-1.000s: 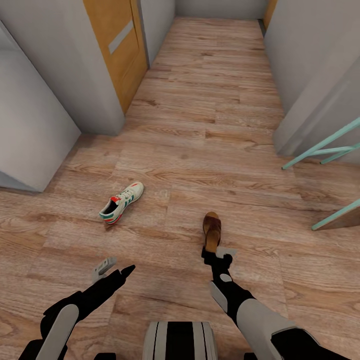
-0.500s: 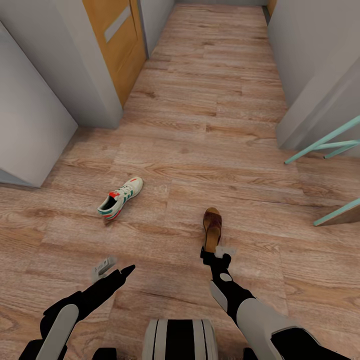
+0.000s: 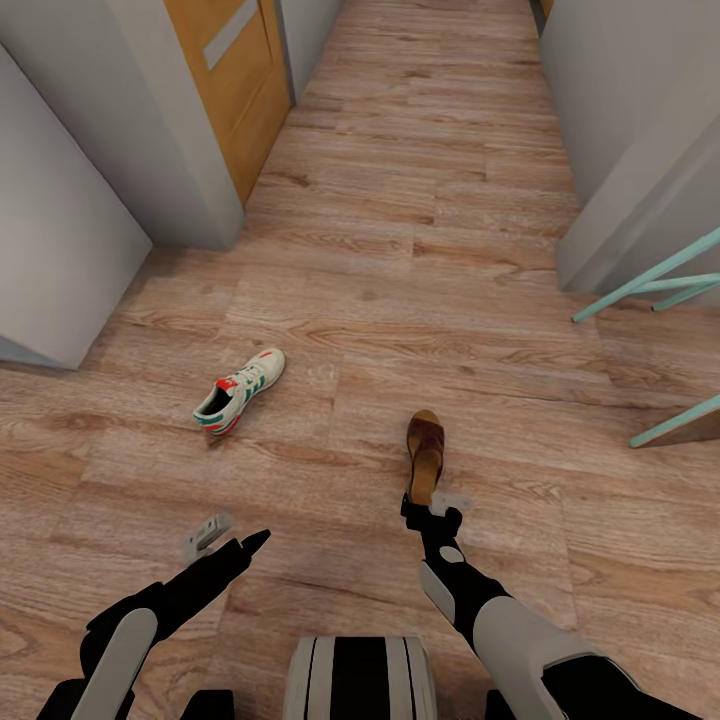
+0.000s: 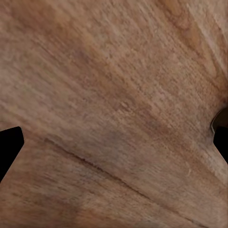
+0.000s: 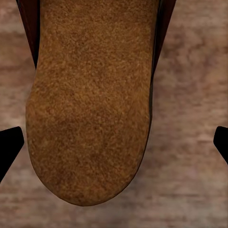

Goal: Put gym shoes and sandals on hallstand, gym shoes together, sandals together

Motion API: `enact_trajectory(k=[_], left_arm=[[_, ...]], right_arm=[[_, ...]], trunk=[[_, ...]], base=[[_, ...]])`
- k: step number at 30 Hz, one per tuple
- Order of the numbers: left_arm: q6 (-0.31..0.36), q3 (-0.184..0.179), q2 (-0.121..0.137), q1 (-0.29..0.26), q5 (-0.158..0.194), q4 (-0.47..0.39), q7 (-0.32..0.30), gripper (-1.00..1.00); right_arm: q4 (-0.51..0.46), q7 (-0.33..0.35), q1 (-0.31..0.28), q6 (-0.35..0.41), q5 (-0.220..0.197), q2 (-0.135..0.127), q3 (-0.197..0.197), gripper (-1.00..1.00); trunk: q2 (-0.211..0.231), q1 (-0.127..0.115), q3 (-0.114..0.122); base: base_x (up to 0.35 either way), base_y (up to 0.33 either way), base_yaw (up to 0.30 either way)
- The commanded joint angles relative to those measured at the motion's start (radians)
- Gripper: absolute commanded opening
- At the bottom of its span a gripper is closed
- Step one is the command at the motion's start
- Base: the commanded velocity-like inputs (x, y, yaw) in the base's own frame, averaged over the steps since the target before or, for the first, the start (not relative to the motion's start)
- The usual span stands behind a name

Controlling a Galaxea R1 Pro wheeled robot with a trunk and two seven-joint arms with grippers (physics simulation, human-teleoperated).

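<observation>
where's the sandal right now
In the head view the sandal lies on the floor, just ahead of the right gripper and right of the gym shoe.

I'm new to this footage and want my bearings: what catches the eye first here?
A brown sandal lies on the wood-plank corridor floor right ahead of the right gripper; in the right wrist view its tan footbed sits between the open fingertips. A white sneaker with green stripes lies apart, ahead of the left gripper. An orange door stands at the far left.
</observation>
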Motion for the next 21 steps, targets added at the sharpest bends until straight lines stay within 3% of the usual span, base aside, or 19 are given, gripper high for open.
enact_trajectory(k=[1, 13, 14, 21], left_arm=[[0.0, 0.0, 0.0, 0.0, 0.0, 0.0, 0.0, 1.0], [0.0, 0.0, 0.0, 0.0, 0.0, 0.0, 0.0, 1.0], [0.0, 0.0, 0.0, 0.0, 0.0, 0.0, 0.0, 1.0], [0.0, 0.0, 0.0, 0.0, -0.001, 0.001, 0.001, 1.0]], right_arm=[[0.0, 0.0, 0.0, 0.0, 0.0, 0.0, 0.0, 1.0], [0.0, 0.0, 0.0, 0.0, -0.001, 0.0, 0.0, 1.0], [-0.002, 0.0, 0.0, 0.0, -0.002, 0.0, 0.0, -1.0], [-0.011, 0.001, 0.0, -0.001, -0.002, 0.0, -0.001, -1.0]], trunk=[[0.0, 0.0, 0.0], [0.0, 0.0, 0.0], [0.0, 0.0, 0.0], [0.0, 0.0, 0.0]], base=[[0.0, 0.0, 0.0], [0.0, 0.0, 0.0], [0.0, 0.0, 0.0], [0.0, 0.0, 0.0]])
